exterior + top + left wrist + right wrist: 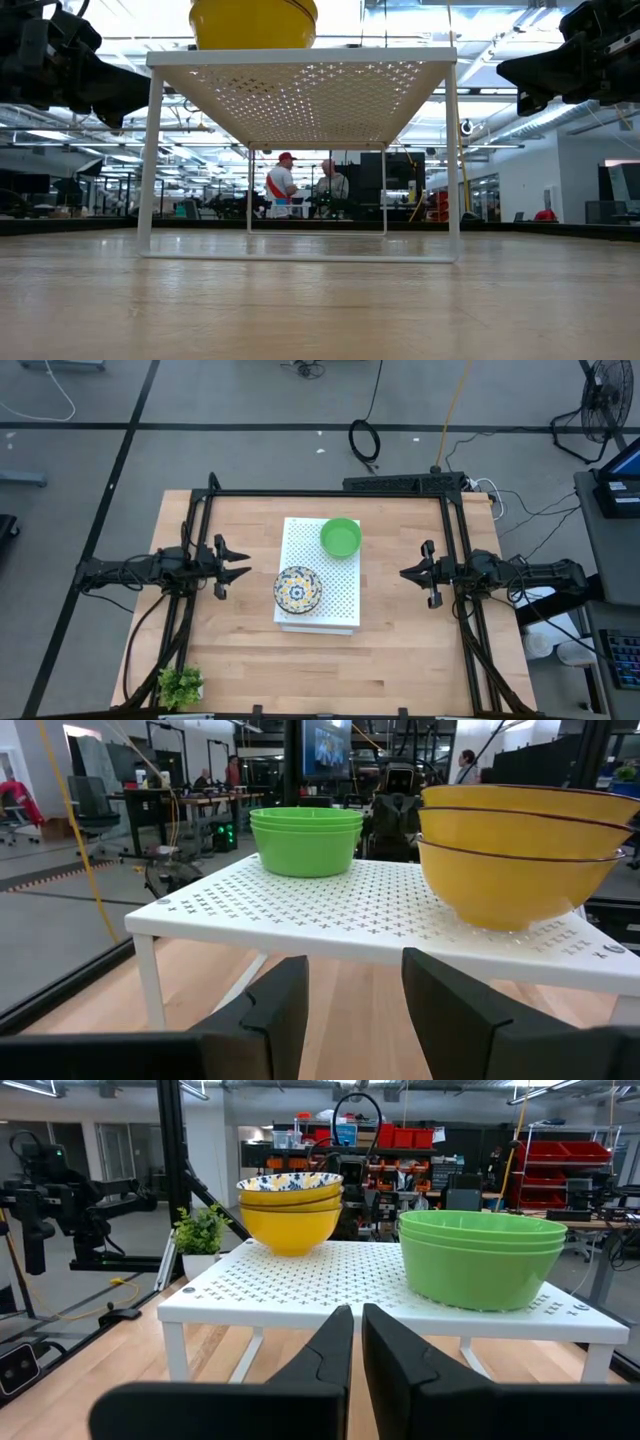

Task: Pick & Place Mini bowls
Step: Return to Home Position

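A workshop with a grey floor and loose cables surrounds a light wooden table (400, 660), and in the low view two people (281, 185) stand far off in the room behind it. A white perforated shelf (340, 585) stands on thin legs in the middle of the table. All the mini bowls are on top of it, in two stacks set apart from each other. The three green bowls (340, 537) are nested at the shelf's far right corner. The three patterned bowls (298, 589), yellow outside with blue-and-yellow ornament inside, are nested at its near left side. The left tool (238, 563) hovers above the table to the left of the shelf, pointing toward it, its fingers spread apart and holding nothing. The right tool (405, 572) hovers to the right of the shelf, facing it, its fingers drawn together with only a sliver between them, empty too. A small leafy plant (180, 685) sits at the table's near left corner
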